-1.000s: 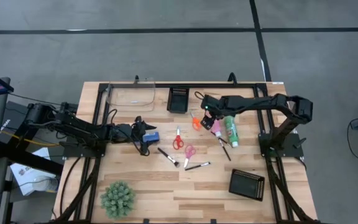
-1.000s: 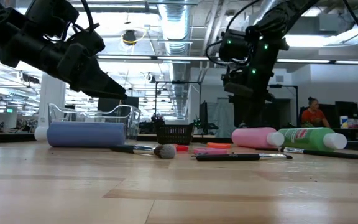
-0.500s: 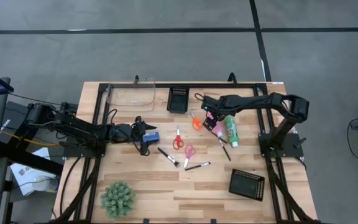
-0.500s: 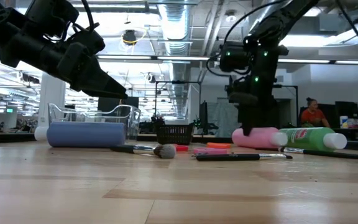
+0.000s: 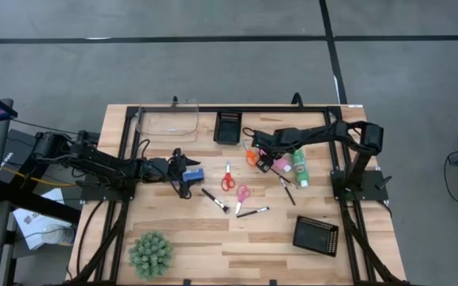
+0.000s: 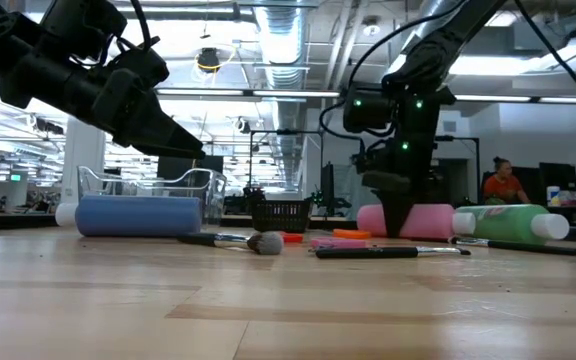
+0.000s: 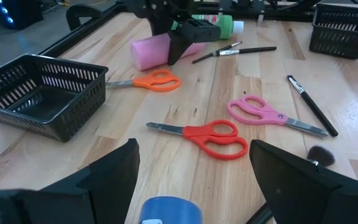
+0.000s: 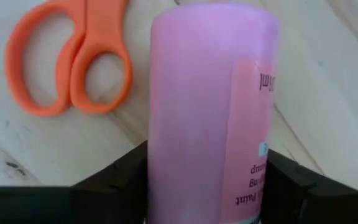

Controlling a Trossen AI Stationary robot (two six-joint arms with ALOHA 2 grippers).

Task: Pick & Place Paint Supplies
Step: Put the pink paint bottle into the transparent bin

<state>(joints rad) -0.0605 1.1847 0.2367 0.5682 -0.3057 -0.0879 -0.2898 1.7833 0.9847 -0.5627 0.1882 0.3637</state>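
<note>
The right gripper (image 5: pixel 270 163) is down on the small pink plastic bottle (image 5: pixel 277 164), which lies on its side on the wooden table (image 5: pixel 213 238), right of the middle. In the right wrist view one dark finger (image 8: pixel 114 180) sits on each side of the pink bottle (image 8: pixel 210 118). The fingers look close against it, but the bottle rests on the wood, so it is not lifted yet. It seems the grab is only just starting.

The left gripper (image 5: pixel 183 176) hangs over the small blue bottle (image 5: pixel 194 174) on the left side of the table. Its fingers are spread wide and hold nothing.

The rest of the paint things lie loose on the table. The green bottle with the white cap (image 5: pixel 299 167) lies just right of the pink one. The orange-handled scissors (image 5: pixel 250 155) lie just left of the pink bottle. The red-handled scissors (image 5: pixel 227 179) and the pink-handled scissors (image 5: pixel 242 195) lie in the middle. Thin dark brushes (image 5: pixel 251 212) lie nearer the front.

The black mesh tray at the far side (image 5: pixel 227 127) looks to have nothing in it. The other black mesh tray (image 5: pixel 316 234) sits near the front right, and what is inside cannot be told. So nothing looks put away yet, and almost all of the job is left.
</note>
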